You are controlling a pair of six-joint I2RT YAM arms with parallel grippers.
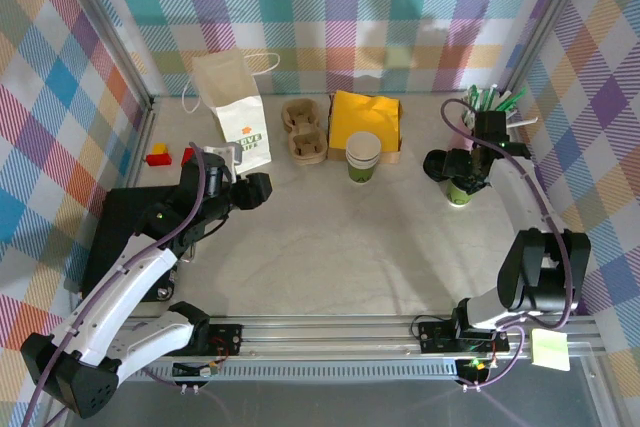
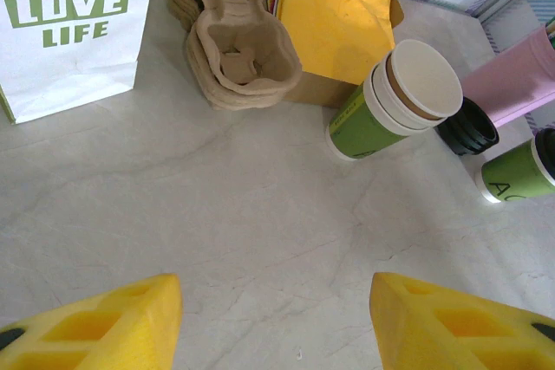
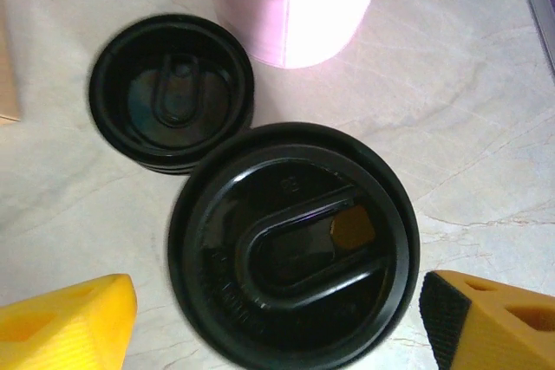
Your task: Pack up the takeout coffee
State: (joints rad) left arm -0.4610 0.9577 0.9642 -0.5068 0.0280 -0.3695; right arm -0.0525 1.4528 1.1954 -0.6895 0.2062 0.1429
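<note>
The takeout coffee (image 1: pixel 458 193) is a green paper cup at the right of the table. A black lid (image 3: pixel 295 244) is on it, and brown shows through the sip hole. My right gripper (image 1: pixel 468 175) hangs straight above it, open. Its fingers (image 3: pixel 74 322) stand at either side of the lid, the left one clear of it and the right one at the lid's edge. The same cup (image 2: pixel 520 172) is at the right edge of the left wrist view. My left gripper (image 1: pixel 262 187) is open over bare table left of centre, and nothing lies between its yellow fingers (image 2: pixel 104 327).
A stack of open green-and-white cups (image 1: pixel 363 157) stands mid-table. Behind it lie yellow napkins (image 1: pixel 365 119), brown pulp trays (image 1: pixel 304 130) and a white "LOVE LIFE" paper bag (image 1: pixel 235 107). Spare black lids (image 3: pixel 172 93) and a pink pen holder (image 3: pixel 295 2) sit close behind the coffee.
</note>
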